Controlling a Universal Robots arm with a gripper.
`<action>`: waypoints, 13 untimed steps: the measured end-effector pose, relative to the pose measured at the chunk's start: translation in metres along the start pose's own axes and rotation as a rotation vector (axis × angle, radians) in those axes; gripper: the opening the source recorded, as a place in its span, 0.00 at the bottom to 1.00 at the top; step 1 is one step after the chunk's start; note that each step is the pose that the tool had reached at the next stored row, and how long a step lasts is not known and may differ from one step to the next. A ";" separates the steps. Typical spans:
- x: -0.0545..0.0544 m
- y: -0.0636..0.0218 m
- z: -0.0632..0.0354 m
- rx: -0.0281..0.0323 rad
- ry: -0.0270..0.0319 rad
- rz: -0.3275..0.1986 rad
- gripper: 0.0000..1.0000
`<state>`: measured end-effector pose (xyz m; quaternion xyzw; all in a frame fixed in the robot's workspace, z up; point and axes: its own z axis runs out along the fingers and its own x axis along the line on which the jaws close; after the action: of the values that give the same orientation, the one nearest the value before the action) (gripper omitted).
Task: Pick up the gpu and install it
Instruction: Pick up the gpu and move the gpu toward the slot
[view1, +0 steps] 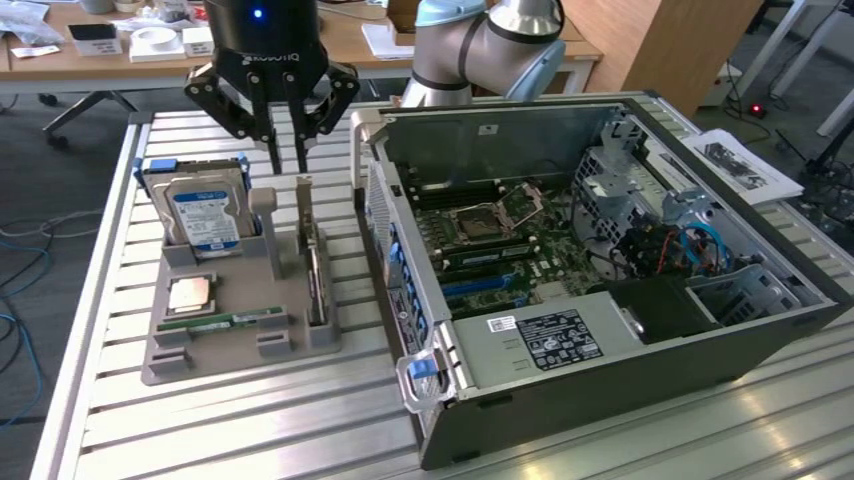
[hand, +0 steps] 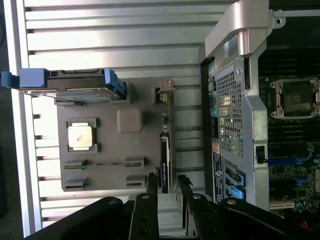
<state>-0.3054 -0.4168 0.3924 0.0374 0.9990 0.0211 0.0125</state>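
Here, my claw (view1: 290, 165) hangs over a grey holder (view1: 227, 355) on the slatted metal worktop (view1: 200, 430). Its two fingers (view1: 276, 150) point straight down with a clear gap between them. The claw is open and holds nothing.

The gpu (view1: 310, 255) stands on its long edge in a slot along the side of the holder nearest the case (view1: 641, 360). It is a thin card, upright, with its metal bracket at the far end. In the wrist view the gpu (hand: 166, 150) lines up with the gap, one fingertip (hand: 152, 181) on each side of its near end. I cannot tell whether either finger touches the card.

The holder also carries a drive (view1: 207, 215) with a blue label, a square processor (view1: 191, 292) and a green memory stick (view1: 220, 322), all on the far side of the gpu from the case. The case lies open just beside the holder, its motherboard (view1: 494, 240) bare.

As I judge it, the step in hand is the pick-up, and the gpu is not yet lifted or installed. A clean grasp calls for both fingers to stay square to the thin card and close evenly on its faces. The lift must run straight up out of the slot, because any tilt could jam the card or drag the holder.
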 end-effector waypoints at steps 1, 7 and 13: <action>0.000 0.0000 0.0000 0.0000 0.0000 0.000 0.30; 0.000 0.0000 0.0000 0.0000 0.0000 0.000 0.36; 0.000 0.0000 0.0000 0.0000 0.0000 0.000 0.43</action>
<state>-0.3054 -0.4168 0.3923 0.0374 0.9990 0.0211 0.0125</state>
